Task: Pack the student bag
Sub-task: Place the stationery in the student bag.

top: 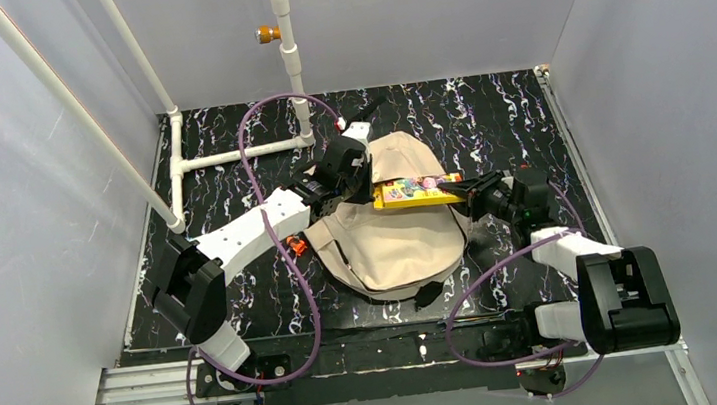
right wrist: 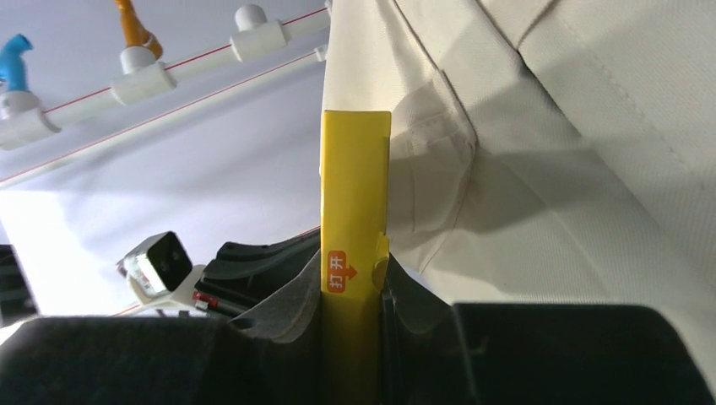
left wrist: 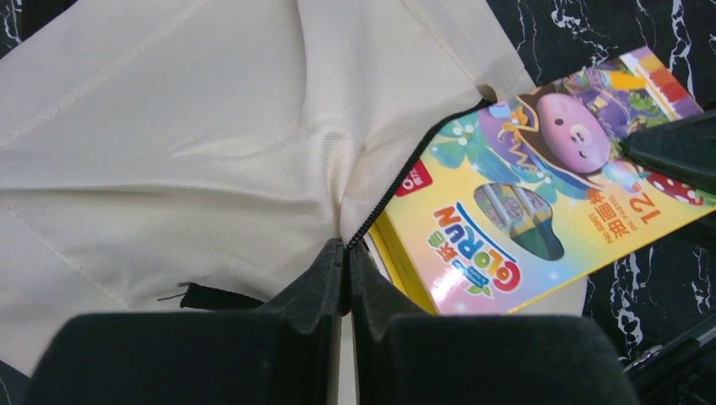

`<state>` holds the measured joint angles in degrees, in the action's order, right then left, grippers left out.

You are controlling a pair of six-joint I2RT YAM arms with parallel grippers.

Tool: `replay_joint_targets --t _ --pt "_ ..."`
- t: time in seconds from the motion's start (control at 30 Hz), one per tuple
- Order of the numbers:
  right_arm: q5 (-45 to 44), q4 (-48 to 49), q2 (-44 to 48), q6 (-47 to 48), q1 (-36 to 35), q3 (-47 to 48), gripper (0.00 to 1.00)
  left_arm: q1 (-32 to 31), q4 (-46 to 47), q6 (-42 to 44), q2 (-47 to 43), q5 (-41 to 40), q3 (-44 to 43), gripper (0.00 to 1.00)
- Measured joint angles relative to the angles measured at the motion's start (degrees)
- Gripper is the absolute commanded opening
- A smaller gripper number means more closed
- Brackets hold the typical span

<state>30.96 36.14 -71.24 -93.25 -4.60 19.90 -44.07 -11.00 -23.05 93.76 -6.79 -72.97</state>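
The bag (top: pixel 395 249) is laid flat in the middle of the black worktop (top: pixel 505 107), and a crayon box (left wrist: pixel 507 228) is being put into it. The cloth edge by the zip (left wrist: pixel 414 173) is pinched tight in the left tool (left wrist: pixel 346 253), so the mouth of the bag is lifted a little. The thin yellow side of the box is gripped in the right tool (right wrist: pixel 355 283). One corner of the box is tucked under the zip edge, but most of it is seen outside. Next, it seems the box must be pushed deeper, flat and straight, while the mouth is held open. The box could be caught by the narrow mouth and the floppy cloth. White pipes (top: pixel 239 155) and a purple cable (top: pixel 275 98) are seen by the left arm, apart from the bag.
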Motion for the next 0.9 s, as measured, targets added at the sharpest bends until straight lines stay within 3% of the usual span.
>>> replay_joint_targets --t 0.13,0.3,0.5,0.9 --pt "-1.79 -7.17 -1.03 5.46 -1.62 5.75 0.06 0.17 -0.26 -0.52 0.00 1.09 -0.04 0.00" --pt "-5.07 -7.32 -4.55 7.54 -5.97 7.89 0.06 0.59 -0.22 -1.33 0.00 3.21 -0.04 0.00" --pt "-10.49 -4.20 -8.17 8.55 -10.95 8.85 0.06 1.70 -2.16 -0.07 0.00 3.93 0.11 0.00" --pt "-12.13 5.57 -10.69 4.74 -9.97 5.38 0.05 1.75 -1.84 2.19 0.00 6.29 0.11 0.00"
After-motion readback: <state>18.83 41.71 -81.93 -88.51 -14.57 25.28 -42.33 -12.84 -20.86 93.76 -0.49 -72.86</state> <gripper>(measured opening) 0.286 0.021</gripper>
